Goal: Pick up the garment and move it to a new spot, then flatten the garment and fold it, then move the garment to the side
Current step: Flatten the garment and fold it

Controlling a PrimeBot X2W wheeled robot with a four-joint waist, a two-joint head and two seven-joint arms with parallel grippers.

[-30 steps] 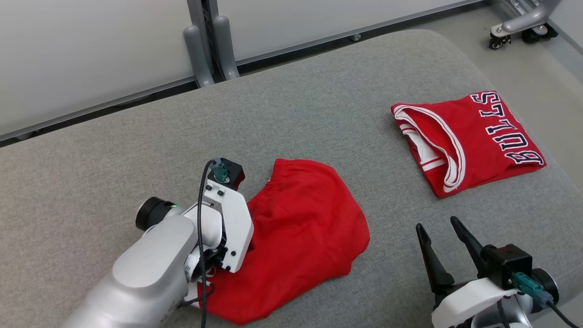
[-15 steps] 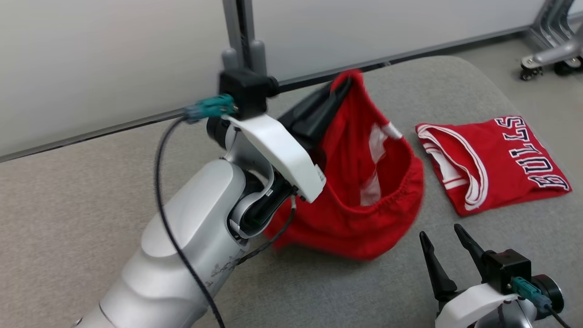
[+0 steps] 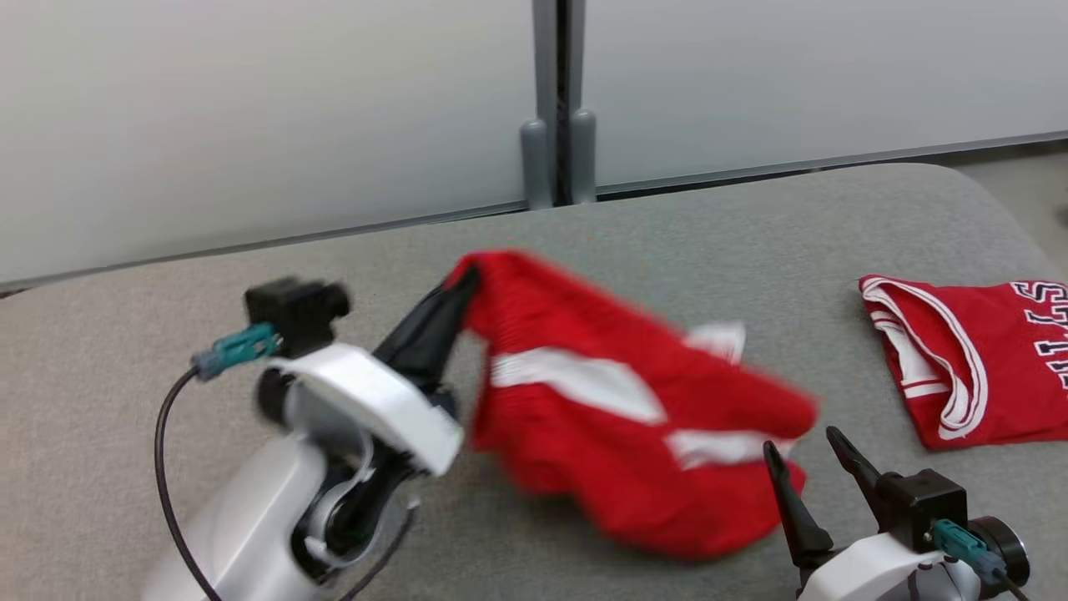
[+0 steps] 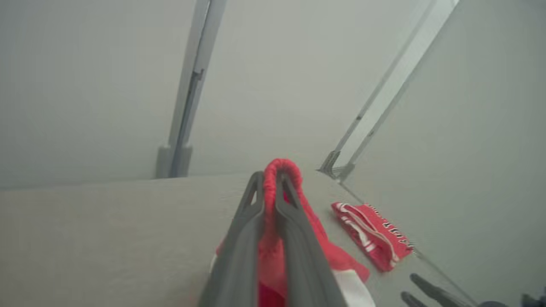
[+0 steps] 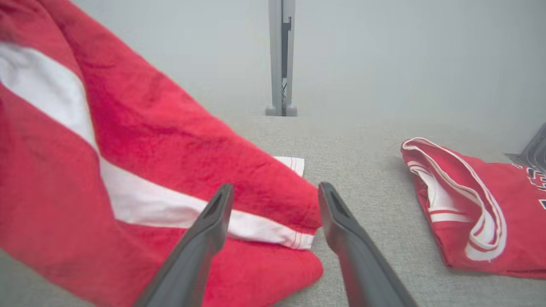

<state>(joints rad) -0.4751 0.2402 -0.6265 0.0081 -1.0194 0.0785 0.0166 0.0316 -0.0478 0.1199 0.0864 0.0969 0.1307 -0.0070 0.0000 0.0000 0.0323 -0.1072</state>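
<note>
Ok so the left gripper [image 3: 465, 280], middle-left of the head view, has its two long dark fingers pinched tight on a bunched edge of the red fabric garment with white stripes [image 3: 617, 401]. The left wrist view shows it best. The fingers [image 4: 251, 204] run up the middle of the frame, pressed together, with a rolled bit of red hem [image 4: 279, 167] poking out in a loop right at the tips.

From that grip the garment drapes off toward the lower middle of the head view, over the grey woven padded surface [image 3: 667, 225]. It's pretty blurry there, so I can't say how much of it is actually clear of the padding.

The right gripper [image 3: 801, 444] sits at the lower right with its fingers spread apart and nothing between them. In the right wrist view the gripper [image 5: 275, 187] points up from the bottom centre, and the red cloth [image 5: 149, 128] takes up the left half, with one striped corner lying just past the tips. Touching or not, can't tell.

A folded red jersey with white trim and dark lettering [image 3: 984, 376] lies flat at the right edge of the head view, apart from the garment. At top centre there's a grey upright post [image 3: 557, 100].
</note>
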